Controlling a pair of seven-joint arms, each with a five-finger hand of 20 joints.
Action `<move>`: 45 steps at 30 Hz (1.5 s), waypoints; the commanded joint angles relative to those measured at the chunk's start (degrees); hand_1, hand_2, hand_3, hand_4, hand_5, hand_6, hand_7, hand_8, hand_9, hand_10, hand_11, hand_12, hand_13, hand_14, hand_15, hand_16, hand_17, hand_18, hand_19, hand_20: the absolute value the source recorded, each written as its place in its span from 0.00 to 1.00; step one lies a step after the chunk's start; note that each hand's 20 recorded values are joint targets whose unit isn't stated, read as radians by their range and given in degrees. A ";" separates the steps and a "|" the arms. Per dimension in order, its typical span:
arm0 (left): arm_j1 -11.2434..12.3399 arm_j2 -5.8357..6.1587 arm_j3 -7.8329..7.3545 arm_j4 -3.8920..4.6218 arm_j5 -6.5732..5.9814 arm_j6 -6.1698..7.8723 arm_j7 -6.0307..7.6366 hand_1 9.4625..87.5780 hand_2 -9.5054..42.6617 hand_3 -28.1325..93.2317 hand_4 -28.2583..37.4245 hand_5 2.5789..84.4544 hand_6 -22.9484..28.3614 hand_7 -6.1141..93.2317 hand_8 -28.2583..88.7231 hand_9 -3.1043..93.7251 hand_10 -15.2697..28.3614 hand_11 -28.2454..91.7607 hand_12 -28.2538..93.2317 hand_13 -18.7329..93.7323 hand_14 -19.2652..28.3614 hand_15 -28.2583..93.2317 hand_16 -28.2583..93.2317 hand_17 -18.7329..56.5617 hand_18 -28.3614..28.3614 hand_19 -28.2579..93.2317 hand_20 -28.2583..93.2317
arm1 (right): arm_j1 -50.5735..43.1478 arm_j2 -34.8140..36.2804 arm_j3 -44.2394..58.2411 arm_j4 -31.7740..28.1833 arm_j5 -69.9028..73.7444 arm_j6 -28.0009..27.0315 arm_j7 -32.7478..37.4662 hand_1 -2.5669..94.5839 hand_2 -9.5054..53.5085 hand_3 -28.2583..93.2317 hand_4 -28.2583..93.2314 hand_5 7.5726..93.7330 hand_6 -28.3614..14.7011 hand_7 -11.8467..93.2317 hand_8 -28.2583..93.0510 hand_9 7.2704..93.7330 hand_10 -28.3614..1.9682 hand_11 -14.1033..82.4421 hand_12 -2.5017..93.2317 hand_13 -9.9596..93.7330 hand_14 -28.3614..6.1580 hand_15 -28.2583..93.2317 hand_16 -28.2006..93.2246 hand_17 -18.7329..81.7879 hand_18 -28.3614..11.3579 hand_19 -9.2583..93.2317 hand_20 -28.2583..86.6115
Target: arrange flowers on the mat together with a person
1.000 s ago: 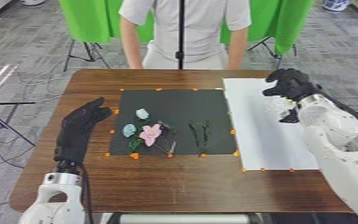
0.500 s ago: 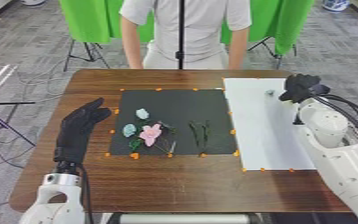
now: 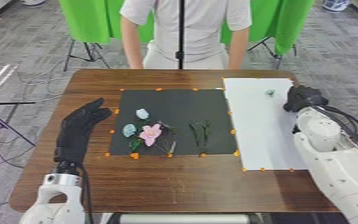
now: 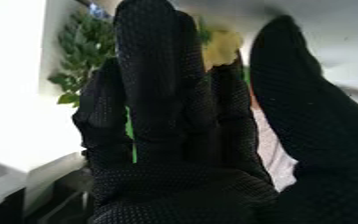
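The right robot hand [image 3: 305,98] has left the small, pale flower [image 3: 270,93].

Head view. Table [image 3: 220,192], brown wood, across the centre and lower frame. Orange marks [image 3: 135,156], small, several, about the middle. Green cloth [image 3: 87,20], hanging, upper left of centre; second green cloth [image 3: 286,25], likewise, upper right. Upright black pole [image 3: 181,30], top centre. Black stand [image 3: 89,52], legs splayed, below the left cloth; another black stand [image 3: 278,52], below the right. Dark tripod [image 3: 5,104], at the left edge. Floor [image 3: 33,55], grey, with thin cables [image 3: 24,95] trailing at left. Blue-and-white vessel [image 3: 336,5], top right corner, partly cut off. Right wrist view. Leafy plant [image 4: 87,45], green, in the background.
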 commanded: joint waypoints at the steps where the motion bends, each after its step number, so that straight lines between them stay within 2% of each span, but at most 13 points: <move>1: 0.28 -0.50 0.09 0.45 -0.60 -0.37 -0.37 0.20 0.18 0.78 0.12 0.57 0.54 0.20 0.20 0.53 0.68 0.41 0.37 0.50 0.79 0.40 0.26 0.32 0.71 0.26 0.37 | -4.00 -2.00 -0.84 3.98 0.72 14.12 1.65 0.61 0.00 0.76 0.01 0.74 0.72 0.34 0.27 0.90 0.68 0.24 0.45 0.93 0.70 0.59 0.52 0.57 0.22 0.86 0.74; 4: 0.41 -0.56 0.02 0.36 -0.82 -0.27 -0.33 0.20 0.18 0.78 0.12 0.57 0.54 0.20 0.20 0.53 0.68 0.41 0.37 0.50 0.79 0.40 0.26 0.32 0.71 0.26 0.37 | -4.64 -2.02 -0.87 4.05 1.17 16.80 1.03 0.65 0.00 0.76 0.01 0.81 0.71 0.34 0.30 0.97 0.72 0.24 0.47 0.96 0.72 0.62 0.54 0.60 0.21 0.88 0.75; 8: 0.40 -0.57 -0.05 0.32 -0.78 -0.27 -0.31 0.20 0.18 0.78 0.12 0.57 0.54 0.20 0.20 0.53 0.67 0.41 0.37 0.50 0.79 0.40 0.26 0.32 0.71 0.26 0.37 | -4.59 -0.60 -1.45 0.34 4.21 19.94 1.33 0.66 0.00 0.76 0.02 0.84 0.70 0.33 0.31 0.99 0.73 0.24 0.47 0.98 0.74 0.62 0.54 0.61 0.20 0.89 0.75; 11: 0.91 -0.41 -0.24 0.02 -0.97 -0.19 -0.55 0.20 0.18 0.78 0.12 0.57 0.53 0.20 0.20 0.53 0.67 0.41 0.37 0.50 0.79 0.40 0.26 0.32 0.71 0.26 0.37 | -3.39 0.87 -2.56 -3.20 6.55 19.91 1.17 0.65 0.00 0.77 0.02 0.84 0.69 0.33 0.31 0.99 0.74 0.25 0.47 0.98 0.75 0.63 0.55 0.62 0.20 0.90 0.75; 12: 0.57 -0.33 -0.06 0.18 -0.88 -0.35 -0.49 0.20 0.18 0.78 0.12 0.57 0.53 0.20 0.20 0.53 0.67 0.41 0.37 0.50 0.80 0.40 0.26 0.32 0.71 0.26 0.37 | -3.21 1.71 -2.90 -4.85 7.71 20.22 1.57 0.65 0.00 0.77 0.02 0.84 0.69 0.33 0.31 0.99 0.73 0.25 0.47 0.98 0.75 0.63 0.55 0.62 0.20 0.90 0.75; 20: 0.73 -0.25 -0.30 -0.06 -0.77 -0.36 -0.68 0.20 0.18 0.78 0.12 0.57 0.53 0.20 0.20 0.53 0.68 0.41 0.37 0.50 0.79 0.40 0.26 0.32 0.71 0.26 0.37 | -2.83 6.35 -5.77 -19.97 15.81 17.18 -0.25 0.66 0.00 0.77 0.03 0.85 0.68 0.32 0.31 0.99 0.71 0.24 0.48 0.98 0.75 0.63 0.56 0.62 0.20 0.90 0.75; 24: 0.89 -0.06 -0.35 -0.26 -0.81 -0.25 -0.80 0.20 0.18 0.78 0.12 0.57 0.53 0.20 0.20 0.53 0.68 0.41 0.37 0.50 0.80 0.40 0.26 0.32 0.71 0.26 0.37 | -2.10 8.19 -8.82 -26.93 23.81 12.63 -0.81 0.65 0.00 0.77 0.03 0.86 0.68 0.32 0.32 1.00 0.72 0.24 0.48 0.98 0.75 0.63 0.56 0.62 0.20 0.90 0.75; 28: 1.01 0.34 -0.50 -0.48 -0.89 0.08 -0.83 0.20 0.18 0.78 0.12 0.57 0.53 0.20 0.20 0.53 0.68 0.41 0.37 0.50 0.80 0.40 0.26 0.32 0.71 0.26 0.37 | 0.37 9.32 -14.00 -31.18 30.63 8.07 -1.56 0.65 0.00 0.77 0.04 0.86 0.68 0.31 0.32 1.00 0.72 0.24 0.48 0.98 0.75 0.63 0.56 0.62 0.20 0.90 0.75; 34: 0.85 0.49 -0.20 -0.37 -0.73 -0.42 -0.98 0.20 0.18 0.78 0.12 0.57 0.53 0.20 0.20 0.53 0.68 0.41 0.37 0.50 0.79 0.40 0.26 0.32 0.71 0.26 0.37 | 5.52 8.27 -24.48 -31.89 32.73 5.61 -3.86 0.65 0.00 0.77 0.04 0.86 0.68 0.31 0.32 1.00 0.71 0.24 0.48 0.98 0.75 0.64 0.56 0.62 0.20 0.91 0.75; 38: 0.44 0.51 0.03 -0.10 -0.75 -0.39 -0.94 0.20 0.17 0.78 0.12 0.57 0.54 0.20 0.20 0.53 0.68 0.41 0.37 0.50 0.80 0.40 0.26 0.32 0.71 0.26 0.37 | 7.61 6.91 -29.87 -29.63 31.38 5.83 -4.40 0.65 0.00 0.77 0.04 0.86 0.68 0.31 0.32 1.00 0.71 0.24 0.48 0.98 0.76 0.64 0.57 0.62 0.20 0.91 0.75; 45: 0.75 0.46 -0.14 -0.02 -0.93 -0.37 -0.98 0.20 0.17 0.78 0.12 0.57 0.54 0.20 0.20 0.53 0.68 0.41 0.37 0.50 0.80 0.40 0.26 0.32 0.71 0.26 0.37 | 8.86 3.35 -33.27 -23.87 29.51 6.26 -3.42 0.65 0.00 0.77 0.04 0.87 0.68 0.31 0.32 1.00 0.71 0.24 0.48 0.98 0.76 0.65 0.57 0.62 0.20 0.91 0.75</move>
